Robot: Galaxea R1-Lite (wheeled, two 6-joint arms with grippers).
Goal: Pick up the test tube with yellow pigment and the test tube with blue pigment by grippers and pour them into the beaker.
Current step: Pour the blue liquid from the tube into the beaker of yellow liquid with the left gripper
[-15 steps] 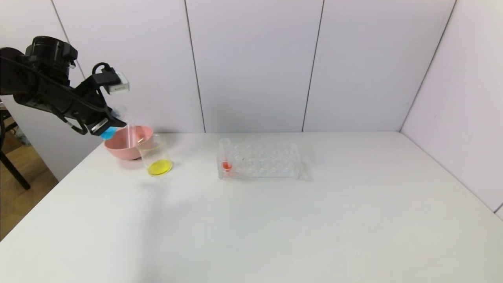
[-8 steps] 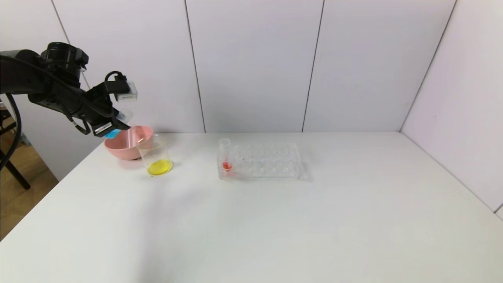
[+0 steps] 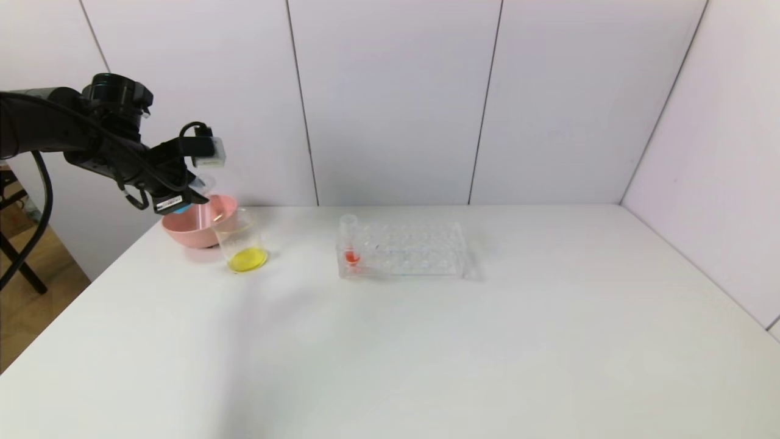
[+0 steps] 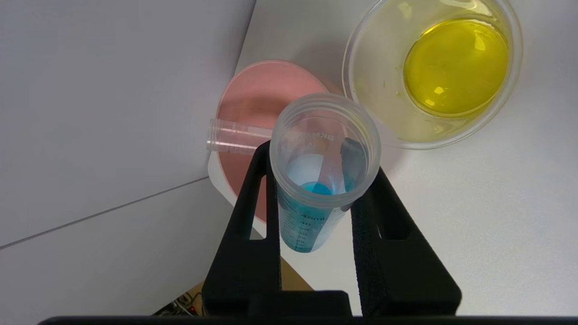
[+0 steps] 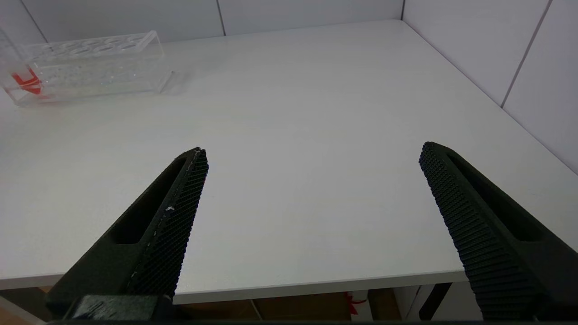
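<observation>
Head view | left end effector [image 3: 183, 198] grips blue-pigment tube [image 4: 316, 189] | beaker [image 3: 242, 244] holds yellow

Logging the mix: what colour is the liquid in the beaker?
Yellow, in the beaker; clearest in the left wrist view.

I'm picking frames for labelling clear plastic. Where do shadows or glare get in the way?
Head view: the tube rack is pale against the table, casting a soft shadow. Left wrist view: bright glints on the beaker, while the test tube with blue pigment reads clearly. Right wrist view: even light.
</observation>
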